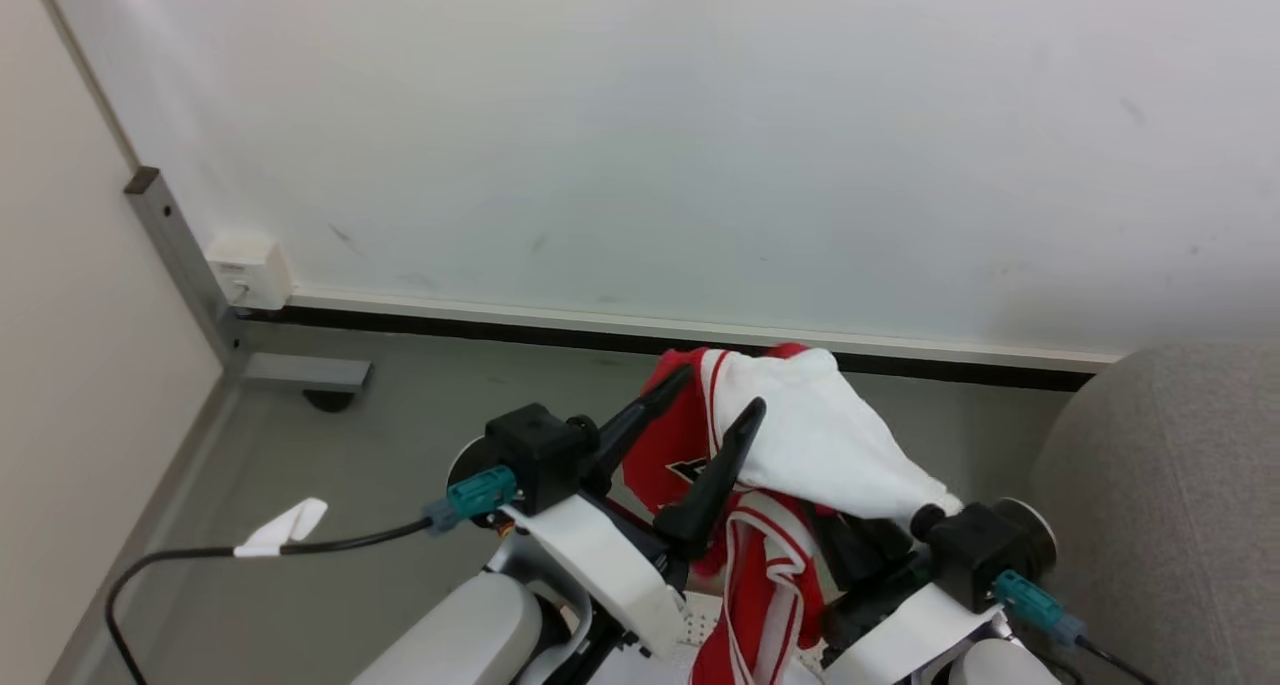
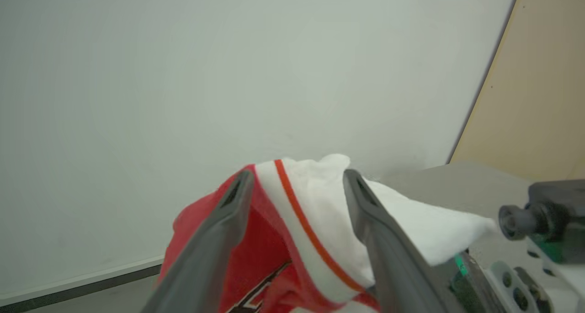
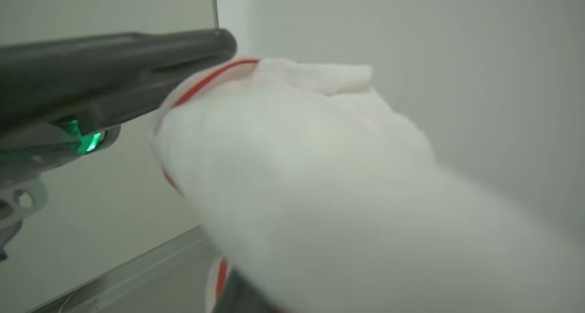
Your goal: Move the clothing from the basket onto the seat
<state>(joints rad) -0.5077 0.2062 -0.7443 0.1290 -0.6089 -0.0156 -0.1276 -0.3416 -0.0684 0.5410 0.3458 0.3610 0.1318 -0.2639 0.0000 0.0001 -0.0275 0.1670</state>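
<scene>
Red/white clothing [image 1: 820,435] just beyond left gripper [image 1: 720,389], fingers spread wide. Pinched taut in right gripper [image 1: 870,550], pressed together under cloth; grey seat [image 1: 1170,485] just rt of it.

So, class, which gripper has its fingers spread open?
The left gripper: its fingers stand apart. The right gripper has its fingers hidden under the clothing.

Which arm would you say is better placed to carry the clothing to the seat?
Right: the right gripper is shut on the clothing, nearer the seat; the left gripper's fingers stand open.
</scene>
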